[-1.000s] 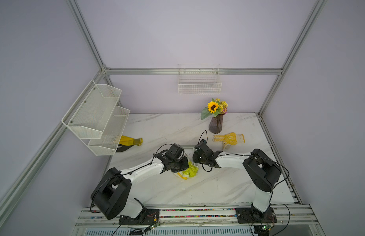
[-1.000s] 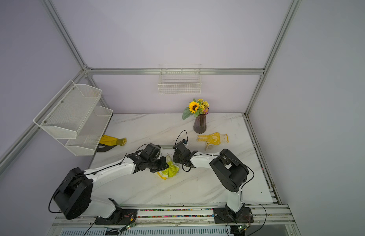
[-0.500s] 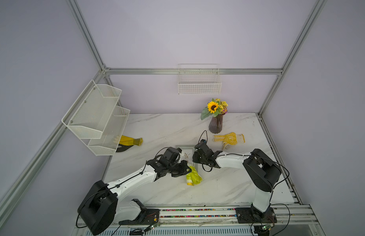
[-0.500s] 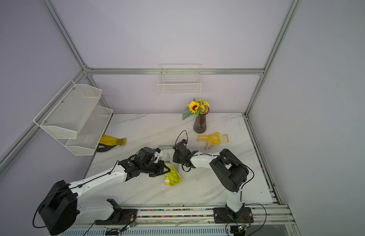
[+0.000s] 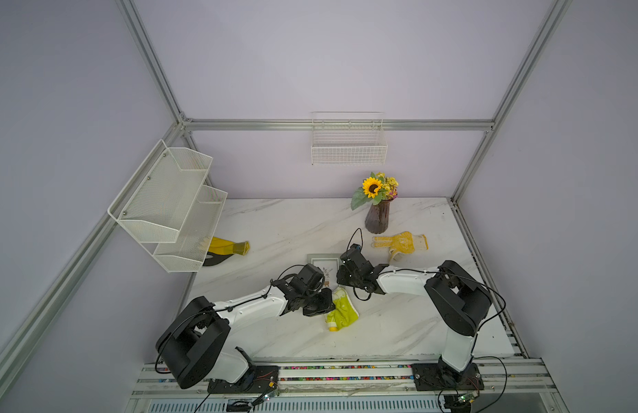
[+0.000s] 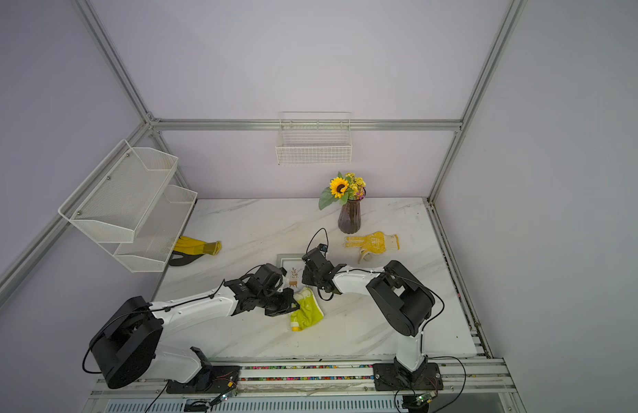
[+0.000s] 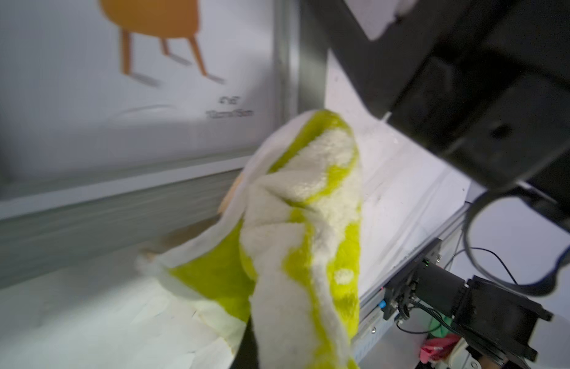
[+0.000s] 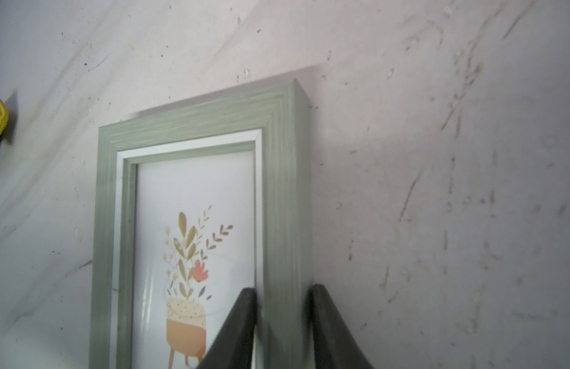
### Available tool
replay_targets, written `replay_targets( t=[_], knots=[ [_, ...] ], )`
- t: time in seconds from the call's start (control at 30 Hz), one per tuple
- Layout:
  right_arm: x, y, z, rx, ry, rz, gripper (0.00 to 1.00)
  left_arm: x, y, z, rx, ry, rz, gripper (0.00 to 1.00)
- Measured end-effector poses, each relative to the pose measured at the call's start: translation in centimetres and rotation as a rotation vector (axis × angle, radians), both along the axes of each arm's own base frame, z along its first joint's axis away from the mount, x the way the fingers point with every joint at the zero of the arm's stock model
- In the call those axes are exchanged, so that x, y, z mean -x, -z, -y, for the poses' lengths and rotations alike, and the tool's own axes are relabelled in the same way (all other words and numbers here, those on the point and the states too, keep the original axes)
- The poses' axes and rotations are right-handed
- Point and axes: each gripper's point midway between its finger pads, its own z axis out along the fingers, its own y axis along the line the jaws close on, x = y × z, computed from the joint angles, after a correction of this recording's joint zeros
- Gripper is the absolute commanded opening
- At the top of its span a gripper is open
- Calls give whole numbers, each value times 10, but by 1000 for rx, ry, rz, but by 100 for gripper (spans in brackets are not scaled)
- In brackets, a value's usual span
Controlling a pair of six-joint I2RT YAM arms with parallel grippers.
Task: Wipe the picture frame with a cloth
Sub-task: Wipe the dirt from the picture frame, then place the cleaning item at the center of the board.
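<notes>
The picture frame (image 5: 323, 256) lies flat on the marble table (image 5: 274, 229), print side up, its far edge and part of the white mat showing in both top views (image 6: 289, 258) between the two wrists. The right gripper (image 8: 282, 287) stands at the frame's right side rail (image 8: 277, 198), one dark finger (image 8: 235, 329) on the glass side of the rail and the other on its outer side, so the fingers pinch that rail; in a top view the right gripper (image 5: 340, 278) sits over the same edge. The cloth (image 5: 340, 311) is bunched just beside the frame's near right corner, on the side toward the arm bases, with its lower folds resting on the table (image 6: 307, 309). The left gripper (image 5: 327, 302) has its fingers pressed together on the cloth's upper edge, and in the left wrist view the cloth (image 7: 309, 223) rises as a crumpled green and white fold in front of the frame's corner (image 7: 117, 198); whether cloth and frame touch cannot be told. Beyond the frame's far right corner lies a yellow dotted glove (image 5: 399, 243), and farther back a dark vase of flowers (image 5: 377, 218). Well apart from the frame's left side lies a yellow-and-black item (image 5: 224, 248)
</notes>
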Motion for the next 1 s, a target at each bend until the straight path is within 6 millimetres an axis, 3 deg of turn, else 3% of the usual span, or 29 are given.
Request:
replay_targets(
  t=[0.2, 0.33, 0.63, 0.77, 0.93, 1.0],
  knots=[
    [0, 0, 0, -1, 0, 0, 32, -5, 2, -74, -176, -191, 41, 0],
    [0, 0, -1, -5, -1, 0, 32, -4, -3, -112, -278, -282, 69, 0],
    [1, 0, -3, -14, -7, -3, 32, -10, -10, -144, -382, -370, 90, 0],
    [1, 0, -2, -16, -7, 0, 32, -34, -53, -163, -383, -461, 193, 0],
    [1, 0, -2, -14, -9, 8, 33, -75, -134, -187, -401, -571, 398, 0],
    [1, -1, 0, -8, -8, 11, 33, -91, -148, -192, -444, -591, 412, 0]
  ],
)
